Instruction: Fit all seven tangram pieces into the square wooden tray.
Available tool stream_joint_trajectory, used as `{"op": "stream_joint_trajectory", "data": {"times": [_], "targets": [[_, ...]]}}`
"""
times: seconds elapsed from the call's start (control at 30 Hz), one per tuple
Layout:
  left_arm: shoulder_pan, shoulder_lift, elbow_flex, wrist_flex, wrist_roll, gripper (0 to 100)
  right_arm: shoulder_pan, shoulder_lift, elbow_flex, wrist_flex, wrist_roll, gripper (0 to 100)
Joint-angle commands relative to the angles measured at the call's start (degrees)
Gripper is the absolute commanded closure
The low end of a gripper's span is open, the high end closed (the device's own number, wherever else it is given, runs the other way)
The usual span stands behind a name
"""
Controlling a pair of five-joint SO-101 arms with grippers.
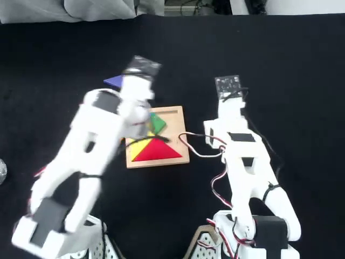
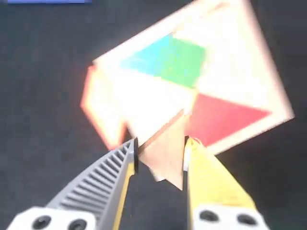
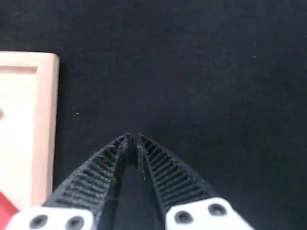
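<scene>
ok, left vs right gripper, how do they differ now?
The left gripper is shut on an orange tangram piece; the right gripper holds nothing. The left is at the wooden tray's edge; the right is over black cloth beside it. Both have fingers closed.

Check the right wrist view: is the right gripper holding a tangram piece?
No, the right gripper is shut on nothing, above the black cloth beside the wooden tray.

wooden tray (image 1: pixel 161 163) partly behind left arm (image 1: pixel 97 135), blue piece (image 2: pixel 48 1) cut by edge
</scene>
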Motion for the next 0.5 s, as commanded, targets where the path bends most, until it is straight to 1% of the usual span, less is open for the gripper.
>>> {"op": "stream_joint_trajectory", "data": {"times": [0.0,0.17,0.37,0.47], "targets": [[5.14,7.91,-7.16,-2.46,8.00,84,1.49,-0.04,-3.47,-0.97,-0.53,98.7],[5.41,18.20,-15.08,-2.73,12.31,84,1.93,0.04,-3.56,-0.97,-0.53,98.7],[5.76,24.97,-20.88,-2.90,14.42,84,1.67,0.04,-3.30,-2.02,-0.53,98.7],[5.41,28.31,-23.16,-2.90,16.79,84,1.67,0.13,-3.12,-2.90,-0.53,98.7]]}}
